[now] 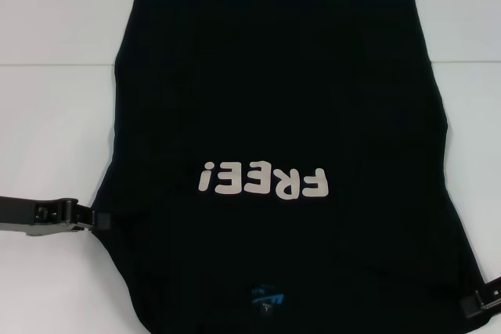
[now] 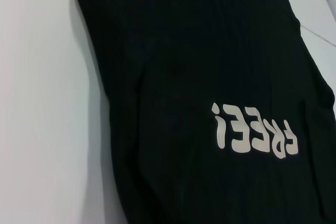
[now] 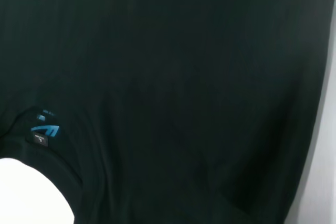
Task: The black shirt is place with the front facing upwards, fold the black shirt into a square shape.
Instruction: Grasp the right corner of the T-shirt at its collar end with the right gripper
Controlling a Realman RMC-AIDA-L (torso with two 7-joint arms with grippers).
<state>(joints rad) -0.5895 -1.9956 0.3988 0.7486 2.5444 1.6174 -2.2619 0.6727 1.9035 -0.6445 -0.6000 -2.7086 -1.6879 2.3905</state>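
Left gripper (image 1: 98, 220) low at shirt's edge, touching fabric; finger state unclear. Right gripper (image 1: 477, 303) at opposite edge, likewise unclear. Between them black shirt (image 1: 282, 115) flat on white table (image 1: 55, 115), "FREE!" lettering (image 1: 262, 181) up. Left wrist view: shirt edge against white surface. Right wrist view: blue neck label (image 3: 44, 129) on dark cloth.
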